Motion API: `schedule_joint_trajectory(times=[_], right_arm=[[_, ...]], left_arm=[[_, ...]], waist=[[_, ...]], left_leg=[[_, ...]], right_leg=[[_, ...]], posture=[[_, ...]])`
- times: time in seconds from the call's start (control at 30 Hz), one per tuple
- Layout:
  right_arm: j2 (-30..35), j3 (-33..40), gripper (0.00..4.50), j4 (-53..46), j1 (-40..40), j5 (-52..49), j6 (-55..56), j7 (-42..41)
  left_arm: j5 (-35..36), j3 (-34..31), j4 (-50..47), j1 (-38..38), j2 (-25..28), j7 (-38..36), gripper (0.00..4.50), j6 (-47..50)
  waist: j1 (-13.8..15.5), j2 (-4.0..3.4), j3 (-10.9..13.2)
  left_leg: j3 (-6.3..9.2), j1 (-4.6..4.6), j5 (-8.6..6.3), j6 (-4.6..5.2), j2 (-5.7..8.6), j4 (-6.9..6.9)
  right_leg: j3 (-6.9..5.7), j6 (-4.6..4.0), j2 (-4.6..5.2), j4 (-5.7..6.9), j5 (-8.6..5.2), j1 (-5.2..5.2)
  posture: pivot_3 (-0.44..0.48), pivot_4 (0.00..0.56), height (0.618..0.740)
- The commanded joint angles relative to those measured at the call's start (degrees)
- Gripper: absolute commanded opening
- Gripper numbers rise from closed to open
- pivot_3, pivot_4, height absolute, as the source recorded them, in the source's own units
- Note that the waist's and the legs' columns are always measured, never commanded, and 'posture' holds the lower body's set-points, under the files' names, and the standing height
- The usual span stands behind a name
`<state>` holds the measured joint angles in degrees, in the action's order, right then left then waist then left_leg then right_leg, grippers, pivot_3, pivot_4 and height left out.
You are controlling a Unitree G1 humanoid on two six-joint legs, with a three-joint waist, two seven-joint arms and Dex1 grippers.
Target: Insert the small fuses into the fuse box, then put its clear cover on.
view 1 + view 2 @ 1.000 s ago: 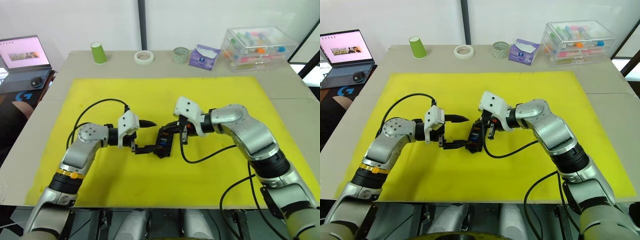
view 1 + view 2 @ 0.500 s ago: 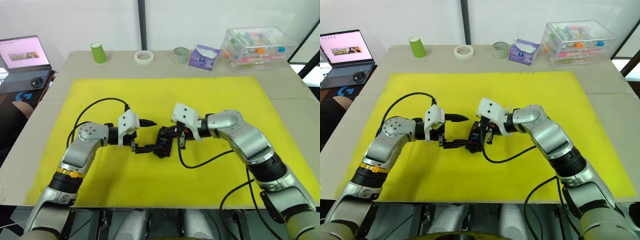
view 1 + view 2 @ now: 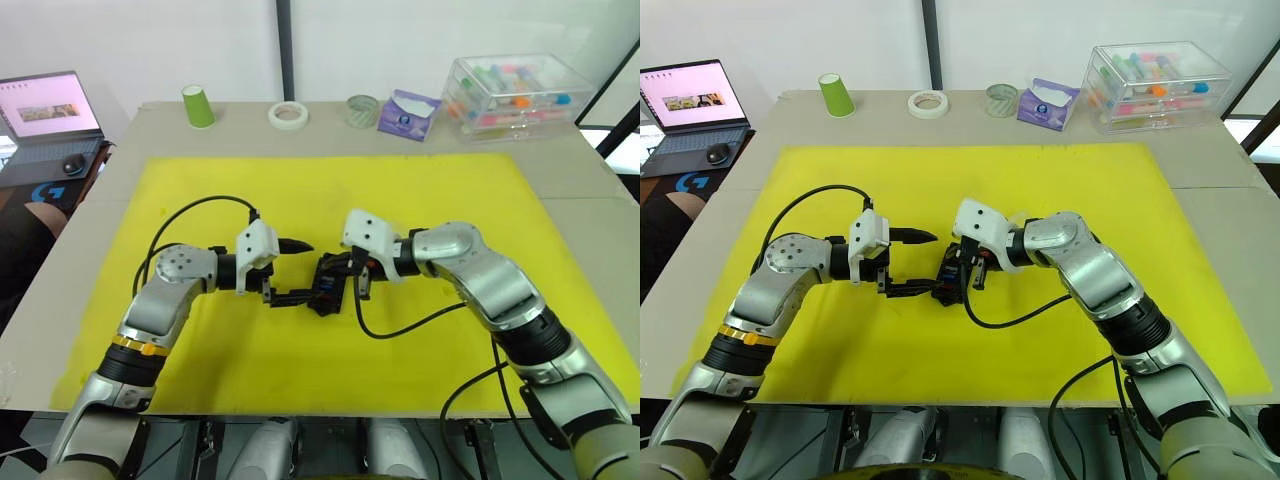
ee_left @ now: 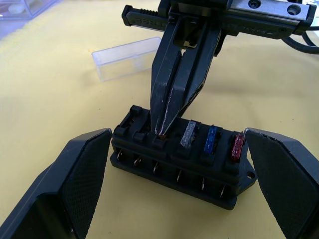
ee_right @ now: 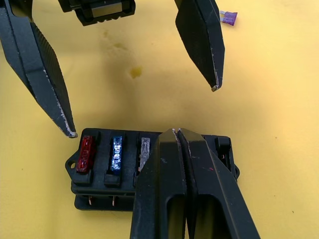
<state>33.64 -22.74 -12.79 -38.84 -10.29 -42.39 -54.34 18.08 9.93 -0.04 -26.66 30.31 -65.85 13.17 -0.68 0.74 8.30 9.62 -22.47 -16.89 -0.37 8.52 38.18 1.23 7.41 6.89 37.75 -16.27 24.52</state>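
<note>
Right tool pressed together over the fuse box, left tool spread wide astride it

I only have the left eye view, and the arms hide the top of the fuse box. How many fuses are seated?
Observer: Three. A red fuse, a blue fuse and a grey fuse stand side by side in the fuse box.
Operator: Where are the right fingers?
Observer: The right gripper is shut, with its tips down on the slot next to the grey fuse. I cannot tell whether it pinches a fuse.
Operator: Any loose fuse around?
Observer: One purple fuse lies on the yellow mat, apart from the box.
</note>
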Motion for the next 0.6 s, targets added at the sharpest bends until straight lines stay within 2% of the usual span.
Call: schedule_joint_trajectory(times=[0.03, 0.6], right_arm=[[0.6, -1.6, 0.02, 1.1, 1.6, 1.2, -1.0, 0.0], [-1.1, 1.6, 0.02, 1.6, 4.8, -0.7, -1.5, 1.8]], left_arm=[[0.5, -0.7, -1.7, 0.2, 0.4, 0.0, 4.5, -0.2], [0.5, -0.8, -1.4, 0.3, 0.5, -0.3, 4.5, -0.6]], waist=[[0.0, 0.0, 0.0], [0.1, 0.02, 0.0]], left_leg=[[0.0, 0.0, 0.0, 0.0, 0.0, 0.0], [0.01, 0.04, 0.0, 0.0, 0.0, 0.01]], right_leg=[[0.0, 0.0, 0.0, 0.0, 0.0, 0.0], [0.0, 0.0, 0.0, -0.01, 0.0, -0.07]], posture=[[0.0, 0.15, 0.74], [0.0, 0.15, 0.74]])
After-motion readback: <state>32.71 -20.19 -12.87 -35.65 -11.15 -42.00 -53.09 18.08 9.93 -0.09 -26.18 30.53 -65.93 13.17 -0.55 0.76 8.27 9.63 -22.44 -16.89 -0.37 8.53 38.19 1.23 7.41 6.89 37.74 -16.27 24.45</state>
